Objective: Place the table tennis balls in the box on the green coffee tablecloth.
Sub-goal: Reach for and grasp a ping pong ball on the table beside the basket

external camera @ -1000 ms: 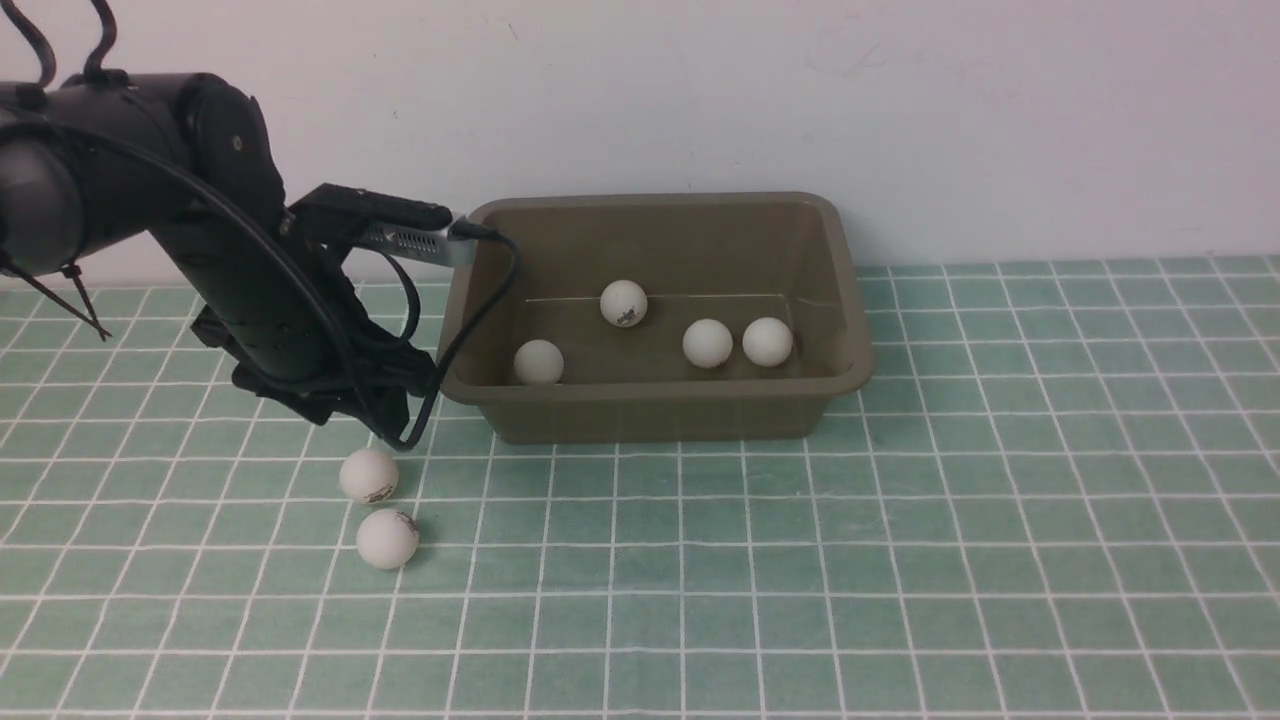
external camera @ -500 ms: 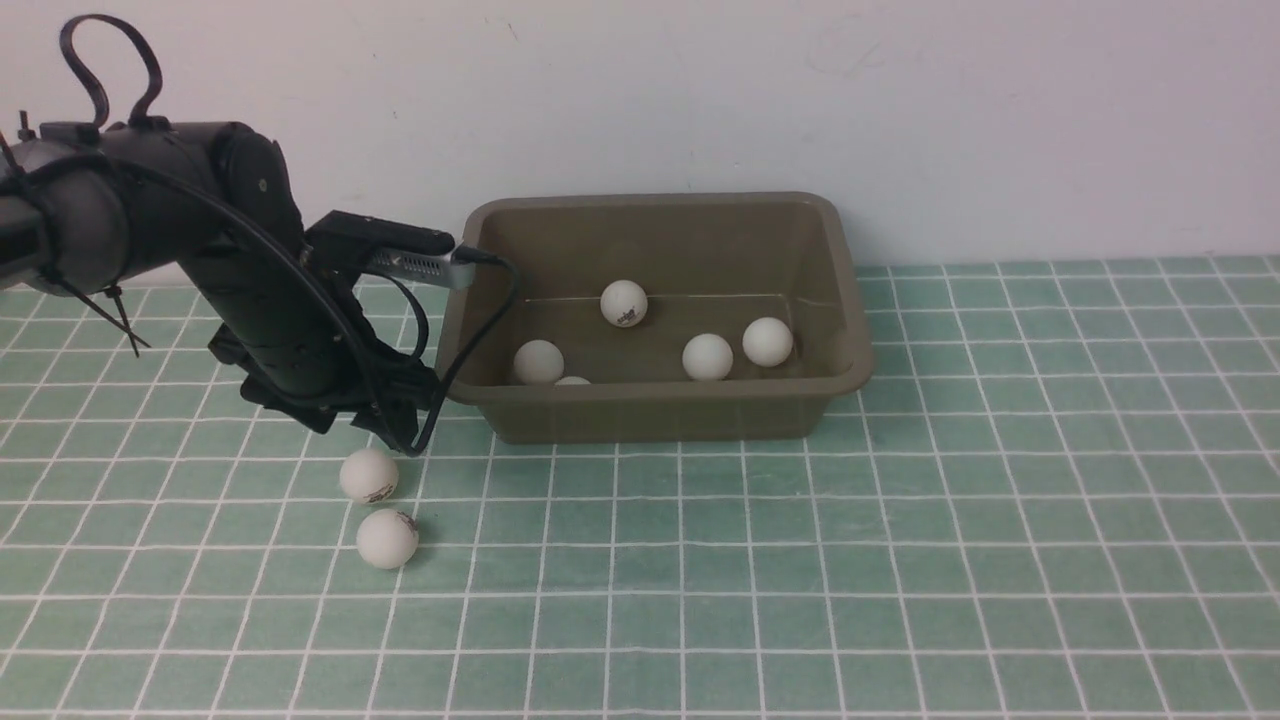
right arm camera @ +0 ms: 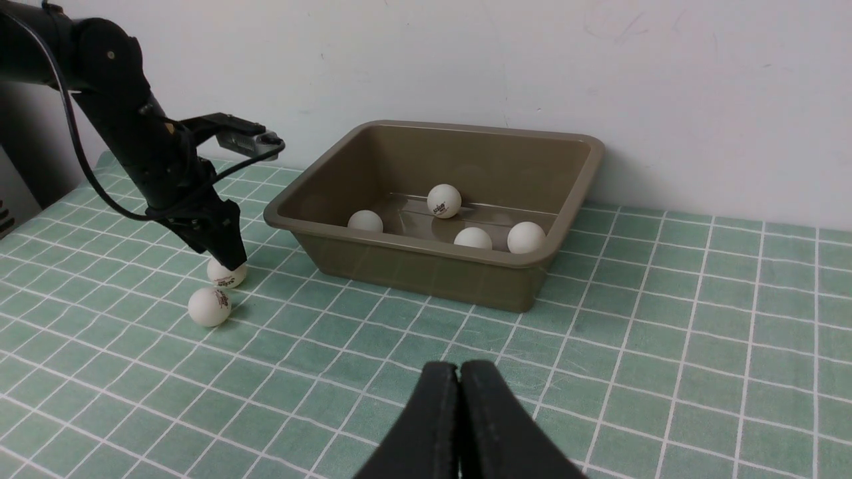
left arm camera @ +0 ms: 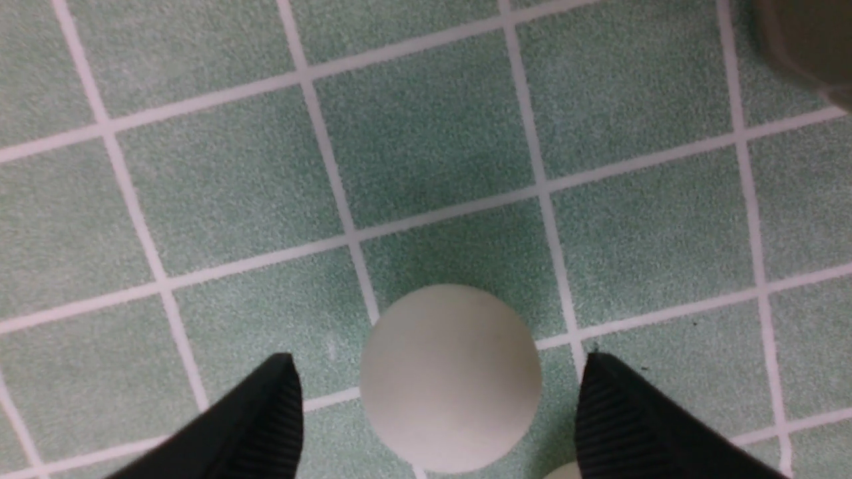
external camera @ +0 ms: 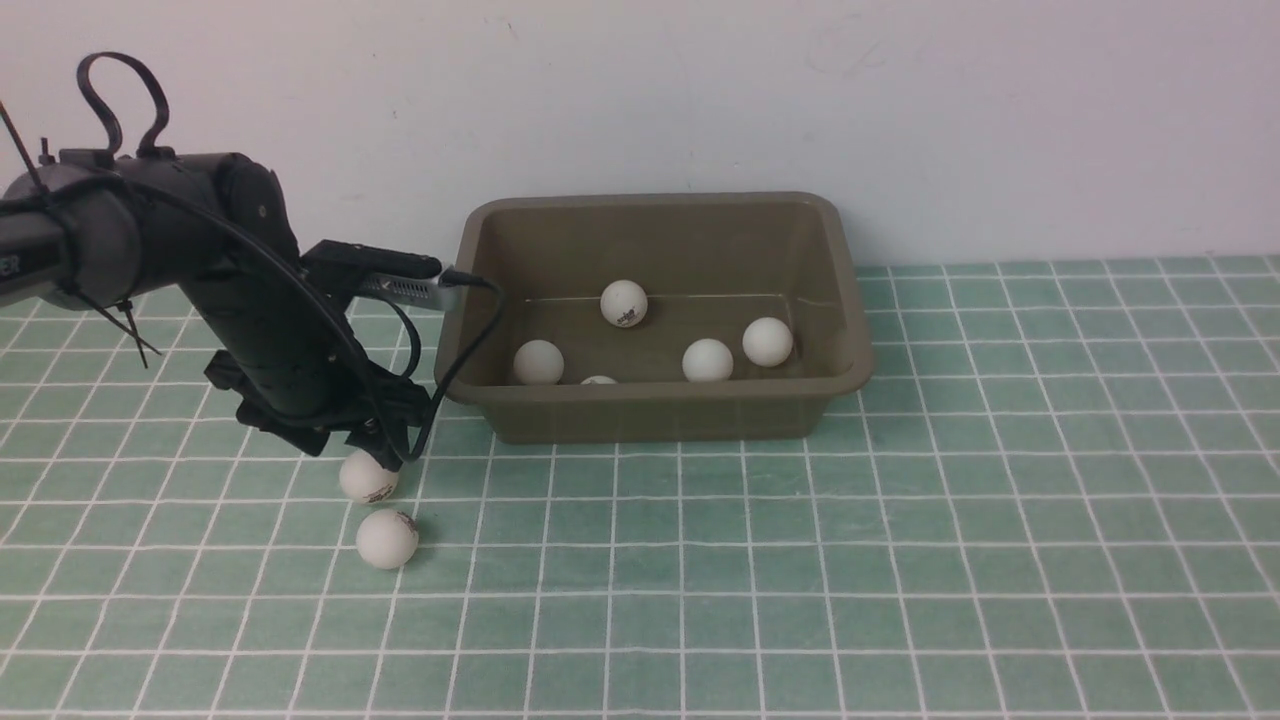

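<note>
The olive-brown box (external camera: 650,415) stands on the green checked tablecloth (external camera: 900,560) by the wall. Several white balls lie inside; one (external camera: 625,302) has a dark mark, and one (external camera: 598,380) just peeks over the front wall. Two balls lie on the cloth left of the box, one (external camera: 368,478) farther back and one (external camera: 387,539) nearer. My left gripper (external camera: 378,455) is open, straddling the farther ball (left arm camera: 450,378) with a gap on each side, fingers (left arm camera: 266,419) low over the cloth. My right gripper (right arm camera: 459,372) is shut and empty, above the cloth in front of the box (right arm camera: 426,273).
A white wall runs close behind the box. The left arm's cable (external camera: 470,330) hangs against the box's left rim. The box's corner (left arm camera: 805,40) shows at the edge of the left wrist view.
My left gripper has moved down over the farther ball on the cloth. A fifth ball has appeared in the box, rolling right along the front wall.
</note>
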You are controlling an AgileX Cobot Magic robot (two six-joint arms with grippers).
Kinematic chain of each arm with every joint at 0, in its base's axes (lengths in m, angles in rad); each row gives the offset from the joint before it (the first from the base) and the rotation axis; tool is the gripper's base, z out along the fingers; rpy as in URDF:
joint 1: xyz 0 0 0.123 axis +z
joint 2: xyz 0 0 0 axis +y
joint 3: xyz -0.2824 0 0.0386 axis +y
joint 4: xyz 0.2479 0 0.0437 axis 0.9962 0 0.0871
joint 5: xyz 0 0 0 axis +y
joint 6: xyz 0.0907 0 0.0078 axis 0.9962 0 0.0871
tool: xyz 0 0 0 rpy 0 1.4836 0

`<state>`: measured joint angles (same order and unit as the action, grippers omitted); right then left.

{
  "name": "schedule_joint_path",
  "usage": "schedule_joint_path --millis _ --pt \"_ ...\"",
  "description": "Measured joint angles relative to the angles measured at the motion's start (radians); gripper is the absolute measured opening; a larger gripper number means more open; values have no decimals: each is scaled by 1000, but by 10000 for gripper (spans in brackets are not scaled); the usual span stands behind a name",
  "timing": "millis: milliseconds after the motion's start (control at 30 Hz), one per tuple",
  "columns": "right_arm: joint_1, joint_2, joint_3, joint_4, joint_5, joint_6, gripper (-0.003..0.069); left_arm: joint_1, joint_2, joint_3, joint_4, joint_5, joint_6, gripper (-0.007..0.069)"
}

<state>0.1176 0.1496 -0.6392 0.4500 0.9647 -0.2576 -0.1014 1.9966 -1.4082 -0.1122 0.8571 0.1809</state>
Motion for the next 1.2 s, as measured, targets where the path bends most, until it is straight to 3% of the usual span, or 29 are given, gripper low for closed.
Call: schedule_joint_path --millis 533,600,733,833,967,1067,1200 --pt "0 0 0 0 0 0 -15 0 54 0 -8 -30 0 490" --pt "0 0 0 0 0 0 -15 0 54 0 -9 -39 -3 470" --pt "0 0 0 0 0 0 -15 0 54 0 -9 -47 -25 351" --pt "0 0 0 0 0 0 -15 0 55 -6 4 -33 -29 352" --pt "0 0 0 0 0 0 -15 0 55 -52 64 59 -32 352" --pt "0 0 0 0 0 0 -15 0 55 -175 155 248 -34 352" --pt "0 0 0 0 -1 0 -15 -1 47 -343 162 349 -36 352"
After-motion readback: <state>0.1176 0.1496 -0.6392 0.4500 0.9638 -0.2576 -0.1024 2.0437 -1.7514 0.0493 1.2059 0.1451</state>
